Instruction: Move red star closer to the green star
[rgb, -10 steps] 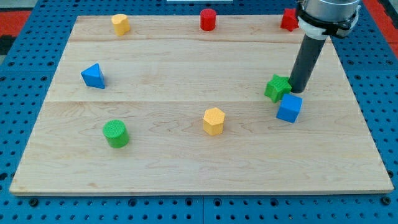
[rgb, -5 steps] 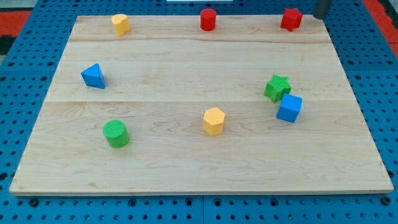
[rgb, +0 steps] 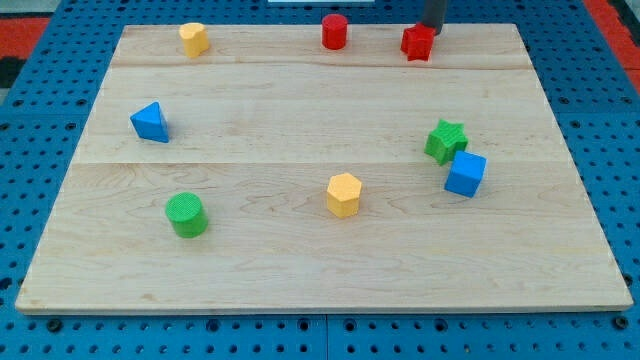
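Note:
The red star lies near the view's top edge of the wooden board, right of the middle. My tip stands just behind it on its right, touching or nearly touching it. The green star lies well below, toward the view's right, with a blue cube against its lower right side.
A red cylinder and a yellow block lie along the top edge. A blue triangle is at the left, a green cylinder at the lower left, a yellow hexagon in the lower middle. The board rests on a blue pegboard.
My tip left the green star, went up to the top right corner, then swept left. The red star has slid left along the top edge.

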